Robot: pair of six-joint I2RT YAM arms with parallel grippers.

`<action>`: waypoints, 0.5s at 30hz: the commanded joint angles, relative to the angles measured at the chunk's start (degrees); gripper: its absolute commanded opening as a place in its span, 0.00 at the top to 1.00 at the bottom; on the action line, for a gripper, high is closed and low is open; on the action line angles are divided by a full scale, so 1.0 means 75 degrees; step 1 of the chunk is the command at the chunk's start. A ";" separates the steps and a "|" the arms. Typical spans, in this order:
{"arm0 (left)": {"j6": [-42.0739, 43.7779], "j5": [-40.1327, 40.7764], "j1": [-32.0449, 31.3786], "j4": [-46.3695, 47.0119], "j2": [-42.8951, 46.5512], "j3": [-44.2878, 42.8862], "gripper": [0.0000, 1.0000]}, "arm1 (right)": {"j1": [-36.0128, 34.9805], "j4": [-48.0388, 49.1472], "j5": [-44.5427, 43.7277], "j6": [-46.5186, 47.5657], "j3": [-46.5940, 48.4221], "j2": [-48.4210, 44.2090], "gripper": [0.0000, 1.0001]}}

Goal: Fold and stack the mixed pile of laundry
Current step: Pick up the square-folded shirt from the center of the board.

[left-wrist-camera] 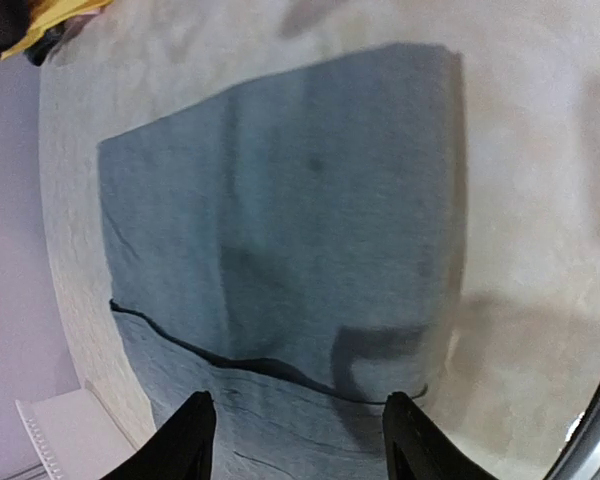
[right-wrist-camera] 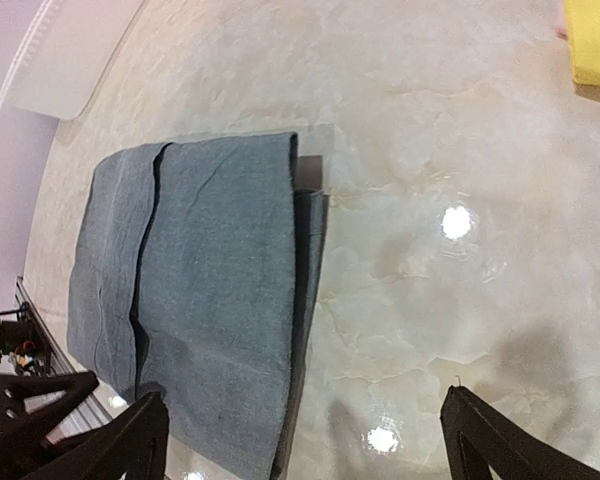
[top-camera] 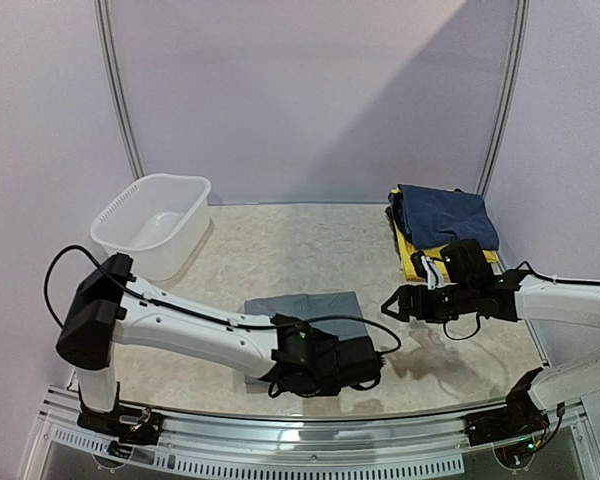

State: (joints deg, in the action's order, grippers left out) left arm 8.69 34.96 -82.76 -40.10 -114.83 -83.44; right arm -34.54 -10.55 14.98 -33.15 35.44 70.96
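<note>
Grey trousers (top-camera: 305, 312) lie folded into a flat rectangle near the table's front middle, also seen in the left wrist view (left-wrist-camera: 280, 240) and the right wrist view (right-wrist-camera: 210, 290). At the back right a folded navy garment (top-camera: 445, 215) rests on yellow clothes (top-camera: 418, 262). My left gripper (top-camera: 365, 358) hovers over the near right part of the grey fold, open (left-wrist-camera: 298, 445), gripping nothing. To the right of the fold my right gripper (top-camera: 392, 303) stands wide open (right-wrist-camera: 305, 450) above bare table, empty.
A white plastic basin (top-camera: 150, 225) stands at the back left, its rim showing in the wrist views (left-wrist-camera: 50, 440) (right-wrist-camera: 60, 50). A yellow corner (right-wrist-camera: 595, 45) marks the stack. A metal rail (top-camera: 300, 425) runs along the table's near edge.
</note>
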 commanded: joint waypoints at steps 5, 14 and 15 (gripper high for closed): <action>-0.0321 -0.0534 -0.0316 -0.1392 -0.0104 -0.0179 0.35 | 0.0416 -0.0065 -0.0107 -0.0157 -0.0475 -0.0363 0.01; -0.0338 -0.0420 -0.0395 -0.1120 -0.0374 -0.0037 0.35 | 0.0446 0.0150 0.0005 -0.0217 -0.0617 -0.0227 0.01; -0.0313 -0.0394 -0.0391 -0.0998 -0.0407 -0.0008 0.35 | 0.0436 0.0152 -0.0003 -0.0226 -0.0623 -0.0227 0.01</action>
State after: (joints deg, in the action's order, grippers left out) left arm 6.81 31.86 -85.10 -49.12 -116.88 -84.23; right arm -31.68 -10.26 14.79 -34.28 32.08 69.06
